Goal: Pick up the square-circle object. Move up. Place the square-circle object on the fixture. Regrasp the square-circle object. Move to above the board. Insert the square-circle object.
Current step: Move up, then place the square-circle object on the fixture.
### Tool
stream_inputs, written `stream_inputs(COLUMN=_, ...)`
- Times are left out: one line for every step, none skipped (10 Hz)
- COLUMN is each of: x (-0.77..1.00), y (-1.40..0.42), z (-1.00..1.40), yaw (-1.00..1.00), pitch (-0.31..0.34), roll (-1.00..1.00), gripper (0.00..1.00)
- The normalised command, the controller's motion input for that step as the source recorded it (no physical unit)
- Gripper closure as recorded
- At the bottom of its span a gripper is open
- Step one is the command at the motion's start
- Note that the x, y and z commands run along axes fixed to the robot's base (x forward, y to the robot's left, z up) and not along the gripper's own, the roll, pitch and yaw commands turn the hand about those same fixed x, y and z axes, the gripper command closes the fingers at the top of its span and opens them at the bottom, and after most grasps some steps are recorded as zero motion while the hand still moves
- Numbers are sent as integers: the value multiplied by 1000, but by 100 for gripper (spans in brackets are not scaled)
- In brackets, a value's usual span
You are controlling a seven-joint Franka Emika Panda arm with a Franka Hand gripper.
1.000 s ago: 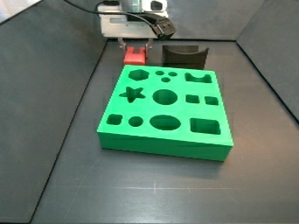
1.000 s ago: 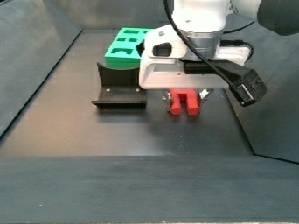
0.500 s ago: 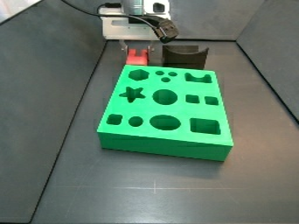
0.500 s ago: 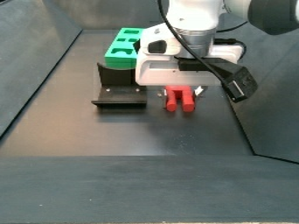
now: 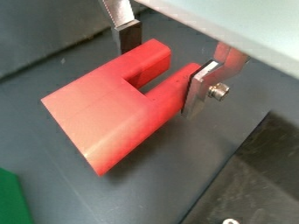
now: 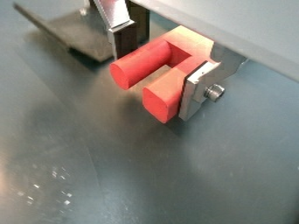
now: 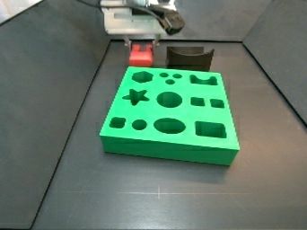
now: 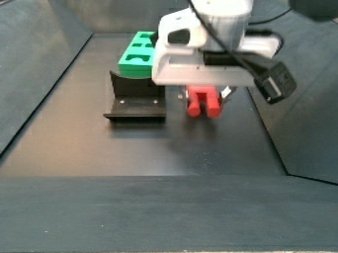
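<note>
In a wrist view, the gripper point(image 5: 163, 66) holds the red peg point(image 5: 117, 109) between its two silver fingers point(image 5: 200, 90). One finger presses a prong from outside and the other meets the peg's far side, so the jaws are narrow and closed on the peg. The peg's squarish body points away from the fingers, its two prongs run level between them, and the dark floor lies below.

In a wrist view, the gripper point(image 6: 158, 57) clamps the peg point(image 6: 163, 68) the same way. Here one prong looks rounded and the other square. The fixture point(image 6: 73, 35) lies on the floor beyond the peg, apart from it.

In a side view, the gripper point(image 7: 142, 36) hangs at 12 o'clock of the green board point(image 7: 168, 112), with the peg point(image 7: 142, 53) below it, just past the board's far edge. The fixture point(image 7: 186, 57) sits at about 3 o'clock of the peg. Whether the peg touches the floor is hard to tell from here.

In a side view, the gripper point(image 8: 205, 87) carries the peg point(image 8: 203, 102), prongs level and toward the camera, seemingly clear of the floor. The fixture point(image 8: 133, 103) sits at 9 o'clock of the peg, close by but apart. The board point(image 8: 141, 54) lies beyond the fixture, at about 11 o'clock.
</note>
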Motion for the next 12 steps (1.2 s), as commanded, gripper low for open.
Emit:
stream_inputs(x=-5, y=6, z=395, yaw=-6, pitch=75, roll=63, gripper=100)
stream_inputs(x=-10, y=2, z=260, yaw=-8, pitch=89, roll=84, gripper=100)
stream_inputs(x=0, y=0, z=1000, yaw=0, pitch=0, roll=0, gripper=100)
stream_inputs(x=2, y=0, z=1000, yaw=1, pitch=6, roll=17, gripper=100)
stream_inputs(x=-10, y=2, z=1000, yaw=-4, pitch=30, roll=39, gripper=100)
stream_inputs(x=-14, y=0, z=1000, yaw=-7, pitch=50, roll=57, gripper=100)
stream_inputs(x=-13, y=0, z=1000, yaw=-8, pitch=61, roll=69, gripper=100)
stream_inputs(x=-16, y=2, z=1000, yaw=-4, pitch=87, roll=99, gripper=100)
stream_inputs(x=-22, y=0, z=1000, yaw=-1, pitch=97, roll=110, gripper=100)
stream_inputs(x=-27, y=-3, z=1000, yaw=14, pitch=103, roll=136, gripper=100)
stream_inputs(x=-30, y=-8, z=1000, yaw=24, pitch=105, roll=138, gripper=100)
stream_inputs(x=-31, y=-8, z=1000, yaw=29, pitch=102, roll=141, gripper=100)
